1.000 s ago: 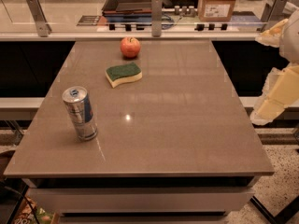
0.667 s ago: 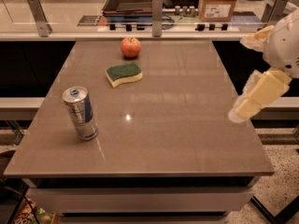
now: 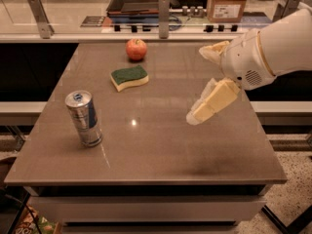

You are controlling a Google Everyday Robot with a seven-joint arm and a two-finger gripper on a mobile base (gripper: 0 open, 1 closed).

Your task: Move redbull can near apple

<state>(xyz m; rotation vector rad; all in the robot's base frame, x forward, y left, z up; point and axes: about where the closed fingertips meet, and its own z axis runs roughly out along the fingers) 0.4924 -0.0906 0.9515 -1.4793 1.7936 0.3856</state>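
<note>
The redbull can [image 3: 84, 118] stands upright near the left edge of the surface [image 3: 161, 150], toward the near-left corner, well apart from the apple [image 3: 136, 48] by the far edge. A green and yellow sponge [image 3: 129, 77] lies between them. The gripper [image 3: 197, 84] hangs over the right half of the surface, fingers spread wide and holding nothing. The can is probably light, thin-walled, smooth and easy to tip or dent, so a moderate squeeze around the middle of its body seems best
</note>
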